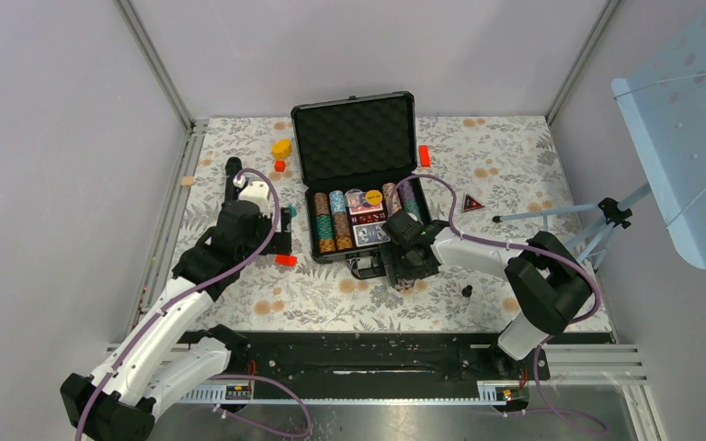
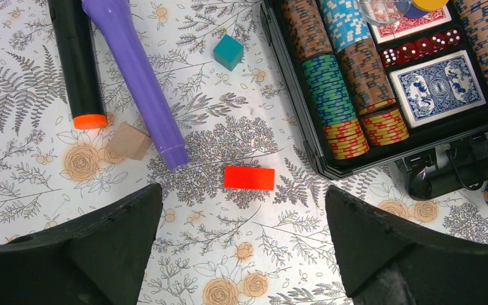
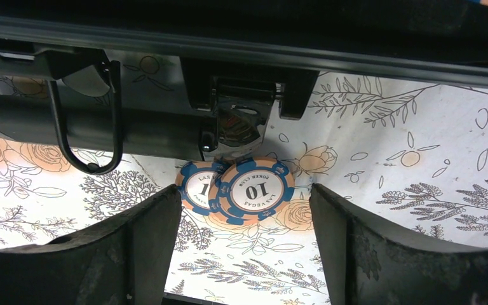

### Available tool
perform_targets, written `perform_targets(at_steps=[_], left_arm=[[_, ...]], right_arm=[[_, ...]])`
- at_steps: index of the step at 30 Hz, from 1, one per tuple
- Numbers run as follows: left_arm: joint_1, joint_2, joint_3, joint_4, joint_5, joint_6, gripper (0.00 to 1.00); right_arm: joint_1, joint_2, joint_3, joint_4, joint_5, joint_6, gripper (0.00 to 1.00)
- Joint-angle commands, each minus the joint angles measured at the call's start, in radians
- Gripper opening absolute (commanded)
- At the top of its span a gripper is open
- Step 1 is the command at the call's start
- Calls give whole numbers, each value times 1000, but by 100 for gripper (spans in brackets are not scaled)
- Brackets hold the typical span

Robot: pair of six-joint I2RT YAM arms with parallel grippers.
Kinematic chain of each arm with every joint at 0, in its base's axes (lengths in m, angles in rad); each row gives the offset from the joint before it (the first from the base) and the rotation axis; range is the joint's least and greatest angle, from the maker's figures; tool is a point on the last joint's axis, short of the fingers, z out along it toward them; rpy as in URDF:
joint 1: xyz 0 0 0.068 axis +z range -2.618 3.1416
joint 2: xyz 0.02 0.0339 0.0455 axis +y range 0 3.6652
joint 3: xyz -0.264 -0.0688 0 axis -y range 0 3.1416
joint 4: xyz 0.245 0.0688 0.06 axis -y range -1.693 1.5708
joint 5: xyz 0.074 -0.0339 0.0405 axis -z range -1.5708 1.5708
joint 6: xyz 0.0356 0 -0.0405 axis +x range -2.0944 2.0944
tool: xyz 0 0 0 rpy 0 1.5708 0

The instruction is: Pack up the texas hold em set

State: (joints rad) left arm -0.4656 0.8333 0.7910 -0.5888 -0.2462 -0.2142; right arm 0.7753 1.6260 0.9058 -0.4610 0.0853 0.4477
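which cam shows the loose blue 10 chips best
Right wrist: the two chips sit centred, their markings readable. Top view shows them tiny and partly hidden; left wrist catches perhaps a sliver at its right edge.

Your left arm (image 1: 161,326) is made of white tubular links broken up by chunky black joint housings. A purple cable (image 1: 278,202) runs along it and loops free near a white camera housing (image 1: 256,195) at the wrist. Your right arm (image 1: 473,250) is built the same way, with a white forearm link, a bulky black elbow joint (image 1: 547,294) and a second purple cable (image 1: 427,177). On your left hand (image 2: 241,210) the fingers (image 2: 95,254) are matte black, thick and wedge-shaped with angular facets. Your right hand (image 3: 244,216) has matching black fingers (image 3: 127,254) with a slightly grainy surface.
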Motion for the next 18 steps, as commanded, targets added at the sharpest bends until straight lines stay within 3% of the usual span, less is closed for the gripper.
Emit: perform_targets(at_steps=[1,18], left_arm=[[4,0,0,42,16,-1,99],[4,1,-1,41,18,-1,99]], right_arm=[[-2,18,-5,13,-68,0,79],[57,25,20,-4,-82,-17,79]])
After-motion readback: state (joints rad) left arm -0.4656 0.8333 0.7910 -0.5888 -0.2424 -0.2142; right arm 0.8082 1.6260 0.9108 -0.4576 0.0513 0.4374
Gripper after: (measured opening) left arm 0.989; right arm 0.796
